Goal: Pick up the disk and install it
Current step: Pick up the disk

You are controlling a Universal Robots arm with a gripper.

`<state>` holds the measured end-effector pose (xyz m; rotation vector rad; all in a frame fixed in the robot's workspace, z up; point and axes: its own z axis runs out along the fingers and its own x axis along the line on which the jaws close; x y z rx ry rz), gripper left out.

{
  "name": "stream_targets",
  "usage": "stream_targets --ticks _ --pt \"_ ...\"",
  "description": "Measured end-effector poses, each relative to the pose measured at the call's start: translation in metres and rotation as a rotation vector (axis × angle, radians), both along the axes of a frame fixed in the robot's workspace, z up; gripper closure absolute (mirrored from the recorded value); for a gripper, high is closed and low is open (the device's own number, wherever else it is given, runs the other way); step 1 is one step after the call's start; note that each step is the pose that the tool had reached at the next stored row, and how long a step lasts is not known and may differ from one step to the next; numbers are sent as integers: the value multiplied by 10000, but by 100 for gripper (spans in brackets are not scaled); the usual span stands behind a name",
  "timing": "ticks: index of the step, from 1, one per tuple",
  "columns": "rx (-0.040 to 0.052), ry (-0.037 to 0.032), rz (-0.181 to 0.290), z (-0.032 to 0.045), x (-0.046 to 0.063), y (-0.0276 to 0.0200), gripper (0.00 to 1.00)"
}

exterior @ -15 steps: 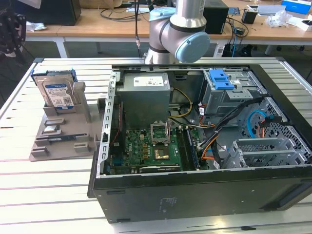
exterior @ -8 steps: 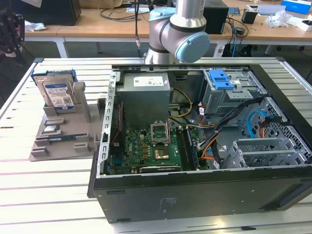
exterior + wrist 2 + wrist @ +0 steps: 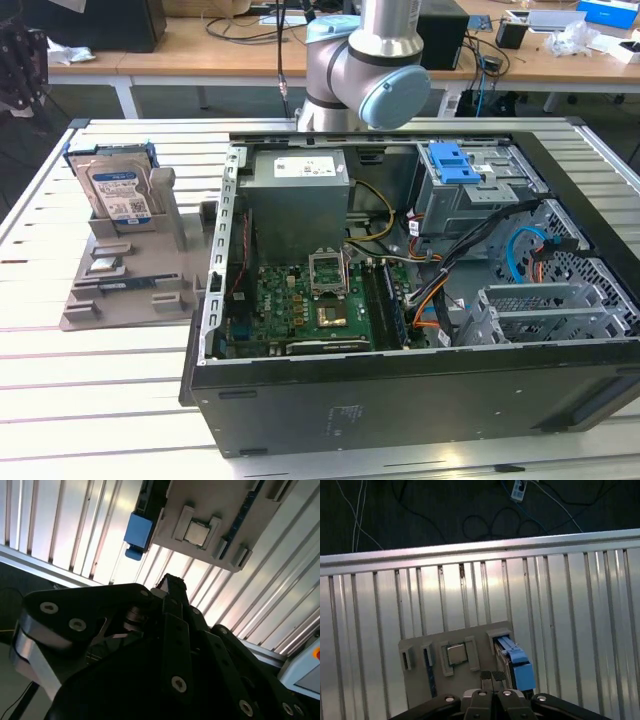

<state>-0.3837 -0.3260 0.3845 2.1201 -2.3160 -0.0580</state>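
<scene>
The disk (image 3: pixel 115 190) stands on edge in a slot of a grey holder (image 3: pixel 120 280) on the slatted table, at the exterior view's left. It is silver with a white-and-blue label and blue rails. In the first wrist view I look down on the disk (image 3: pixel 512 666) and the holder (image 3: pixel 420 680) from well above. My gripper (image 3: pixel 492 678) hangs high over the holder, its two fingertips pressed together with nothing between them, a little to the side of the disk. In the second wrist view the dark gripper (image 3: pixel 172 586) points toward the disk's blue rail (image 3: pixel 137 532).
An open computer case (image 3: pixel 400 400) lies beside the holder, with a motherboard, cables and a grey drive cage (image 3: pixel 470 200) topped by a blue bracket (image 3: pixel 455 160). A small square chip (image 3: pixel 456 654) sits in the holder. The arm's base (image 3: pixel 360 70) stands behind the case.
</scene>
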Motion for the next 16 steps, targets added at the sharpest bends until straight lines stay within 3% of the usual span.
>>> stream_targets --ticks 6,9,16 --pt "0 0 665 0 0 0 89" --pt "0 0 1452 0 0 0 89" --pt "0 0 1843 0 0 0 89"
